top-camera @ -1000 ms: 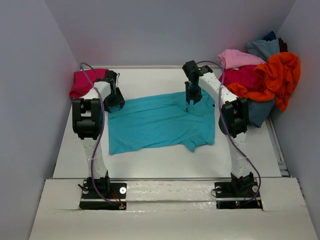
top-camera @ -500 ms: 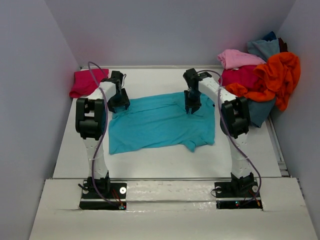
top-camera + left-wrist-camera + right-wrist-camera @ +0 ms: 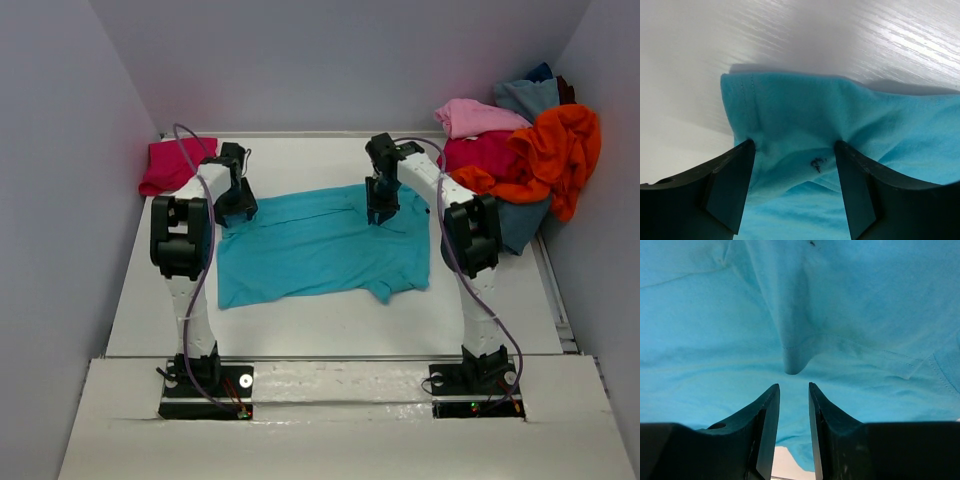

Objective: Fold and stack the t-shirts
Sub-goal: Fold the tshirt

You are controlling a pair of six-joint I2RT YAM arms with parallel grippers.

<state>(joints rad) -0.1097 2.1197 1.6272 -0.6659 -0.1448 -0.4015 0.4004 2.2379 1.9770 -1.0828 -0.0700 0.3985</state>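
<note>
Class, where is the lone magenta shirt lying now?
In the top view, the magenta shirt lies at the far left corner, just beyond the left gripper and turquoise shirt.

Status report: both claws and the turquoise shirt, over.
Left claw open, astride a corner of the turquoise t-shirt. Right claw nearly shut at a raised fold, grip unclear. Shirt spread out, far edge folded over. Other shirts heaped far right.

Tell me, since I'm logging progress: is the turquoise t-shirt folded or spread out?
Spread out. The turquoise t-shirt lies flat and wide across the table, with its far edge folded over.
</note>
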